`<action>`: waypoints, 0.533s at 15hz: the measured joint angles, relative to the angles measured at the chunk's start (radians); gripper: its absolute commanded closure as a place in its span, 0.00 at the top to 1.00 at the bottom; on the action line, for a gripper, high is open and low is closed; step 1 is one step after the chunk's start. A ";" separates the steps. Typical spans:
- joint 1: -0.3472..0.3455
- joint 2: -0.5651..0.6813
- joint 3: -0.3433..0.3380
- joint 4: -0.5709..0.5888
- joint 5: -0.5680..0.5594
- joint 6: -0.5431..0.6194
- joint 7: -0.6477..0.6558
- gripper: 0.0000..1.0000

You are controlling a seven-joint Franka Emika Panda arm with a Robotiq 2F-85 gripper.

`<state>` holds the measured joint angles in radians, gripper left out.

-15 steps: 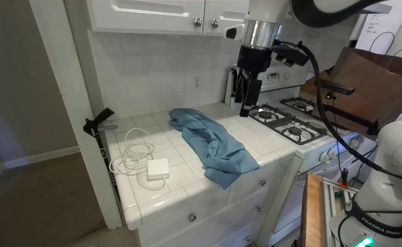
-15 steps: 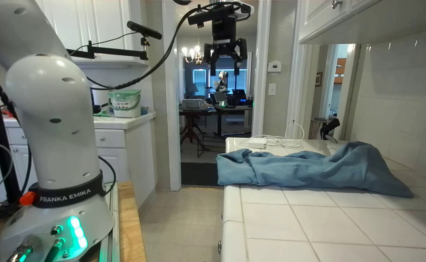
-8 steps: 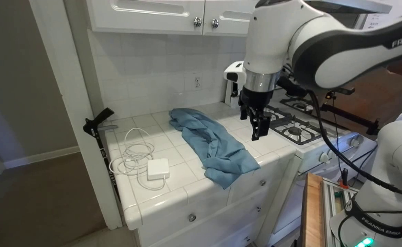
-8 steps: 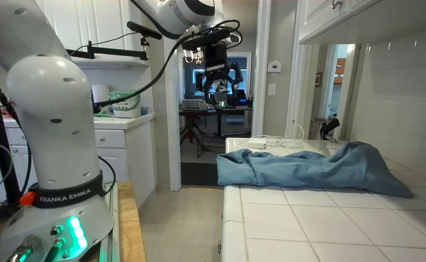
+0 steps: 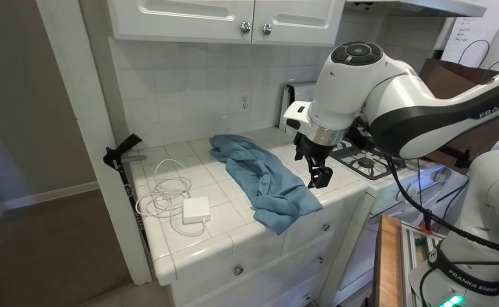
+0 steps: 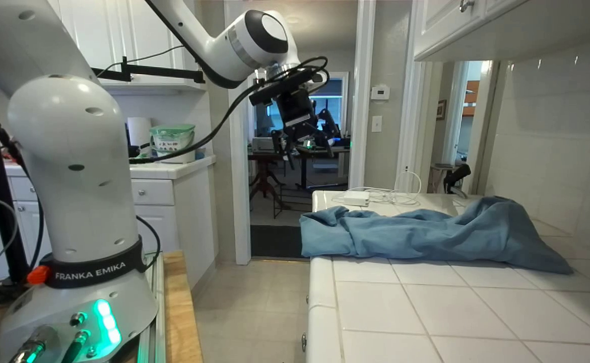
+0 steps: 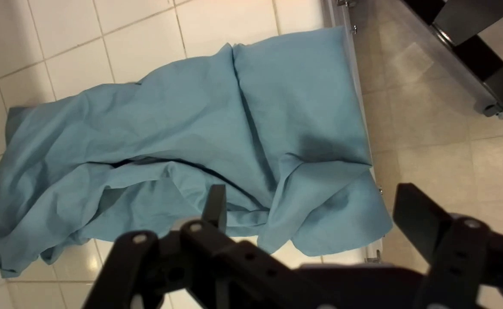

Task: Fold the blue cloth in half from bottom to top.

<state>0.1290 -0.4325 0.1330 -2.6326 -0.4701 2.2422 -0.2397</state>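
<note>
Tiled in white, the counter [image 6: 385, 302] bears the wrinkled blue cloth [image 7: 182, 111], overhanging the front edge, below and clear of the gripper [image 7: 315, 212], whose fingers stand far apart, gripping nothing. A green-lidded tub [image 6: 171, 143] and a brown bag [image 5: 449, 79] hide their contents.

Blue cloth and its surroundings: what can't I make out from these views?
Blue cloth, wrist view: underside and inner layers hidden by its own folds; a black finger covers part of its lower edge.
Gripper, wrist view: lower part cut off by the bottom edge.
Gas stove, in an exterior view: partly hidden behind the robot arm.
Handwritten notes, in an exterior view: too small to read.
</note>
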 measured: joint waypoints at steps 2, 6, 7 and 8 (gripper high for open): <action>-0.003 -0.004 0.001 0.000 -0.011 0.000 0.003 1.00; -0.036 0.013 0.013 -0.028 -0.126 0.027 0.078 1.00; -0.044 0.021 0.017 -0.042 -0.158 0.049 0.114 1.00; -0.050 0.030 0.020 -0.057 -0.187 0.071 0.150 1.00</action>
<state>0.0789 -0.4028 0.1532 -2.6897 -0.6571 2.3134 -0.0895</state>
